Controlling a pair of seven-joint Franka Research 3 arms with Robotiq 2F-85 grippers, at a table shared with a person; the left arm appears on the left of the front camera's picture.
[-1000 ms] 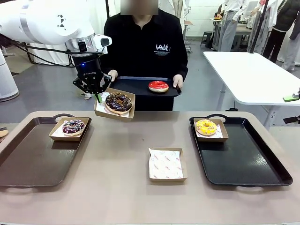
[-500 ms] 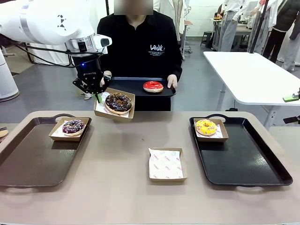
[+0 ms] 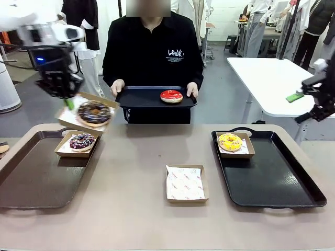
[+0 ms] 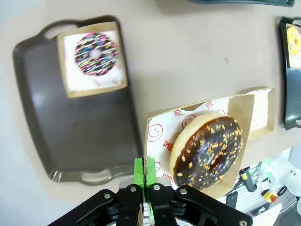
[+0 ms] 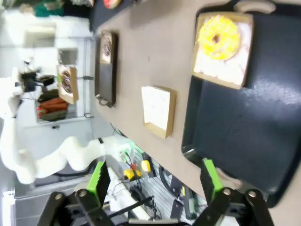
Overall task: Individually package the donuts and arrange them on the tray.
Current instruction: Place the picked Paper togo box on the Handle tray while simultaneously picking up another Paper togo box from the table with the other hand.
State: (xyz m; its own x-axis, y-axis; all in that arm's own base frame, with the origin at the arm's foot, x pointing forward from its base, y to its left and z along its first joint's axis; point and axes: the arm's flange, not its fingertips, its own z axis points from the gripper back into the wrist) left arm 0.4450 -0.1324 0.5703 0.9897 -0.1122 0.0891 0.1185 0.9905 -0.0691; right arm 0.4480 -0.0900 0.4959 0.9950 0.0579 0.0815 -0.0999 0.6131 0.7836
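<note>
One "SMILE"-lined box (image 4: pixel 251 113), chocolate donut (image 4: pixel 207 150) inside

Front cam fixed robot-side, faces across table (image 3: pixel 131 219) toward person (image 3: pixel 152 52). Left wrist cam looks down, close on paper box (image 4: pixel 244 110), left tray (image 4: pixel 84 141) below. Right wrist cam, rolled, high over right tray (image 5: pixel 235 122); all share the table.

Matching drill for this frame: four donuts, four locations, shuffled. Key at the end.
Things:
1. chocolate donut
2. purple sprinkled donut
3. yellow donut
4. red donut

Places:
A. bare on the person's tray
B. boxed, on the right tray
C. in the carton held above the table by the left gripper
D. boxed, on the left tray

Pairs: 1-C, 2-D, 3-B, 4-A
</note>
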